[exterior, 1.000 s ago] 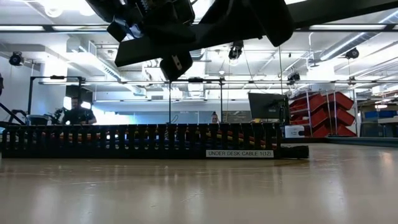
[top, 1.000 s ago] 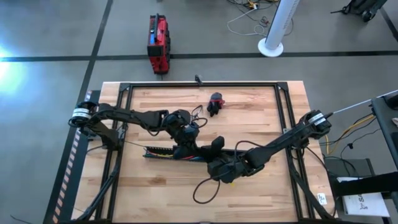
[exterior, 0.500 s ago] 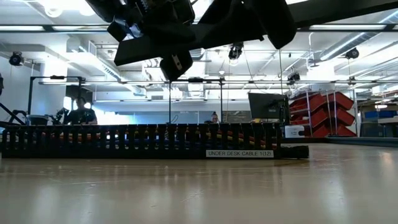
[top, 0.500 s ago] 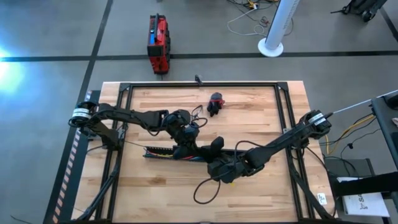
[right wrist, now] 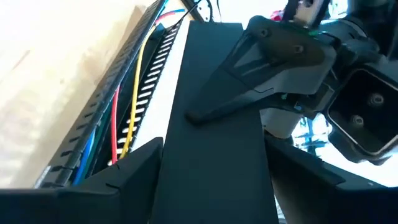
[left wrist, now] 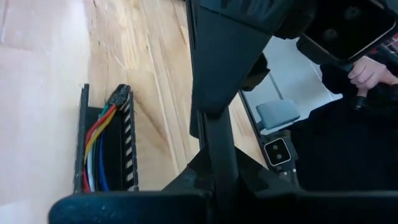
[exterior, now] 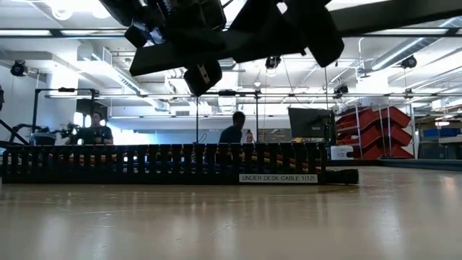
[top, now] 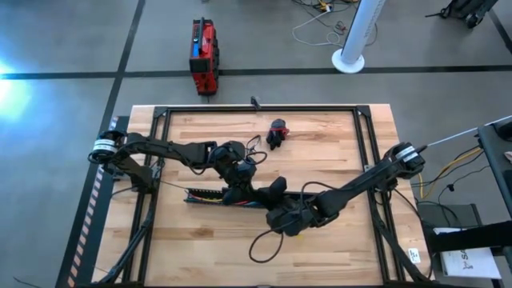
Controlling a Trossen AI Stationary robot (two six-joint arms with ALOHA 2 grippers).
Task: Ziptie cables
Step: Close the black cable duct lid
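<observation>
The cables are coloured wires lying inside the long black slotted duct, and they also show in the right wrist view. The duct rests flat on the table. Both grippers are above its right half, sharing a wide flat black cover strip, which the low view shows tilted above the duct. The left gripper comes from the table's left and the right gripper from the right. No ziptie shows in any view. My left gripper is shut on the cover strip, with one tapered finger lying on its upper face. The other finger is hidden under the strip, which is lifted clear of the duct. My right gripper holds the same strip between its two fingers. They stand at the strip's two long edges near its end, and the strip runs forward from them, tilted above the duct.
A red-and-black lump with a small dark wire tangle sits toward the far edge. The right arm's black cable loops on the table near the front. Black frame rails border the wooden table. People show in the room behind.
A person has walked into view in the room behind the duct. Both arms and the cover strip have kept their places.
</observation>
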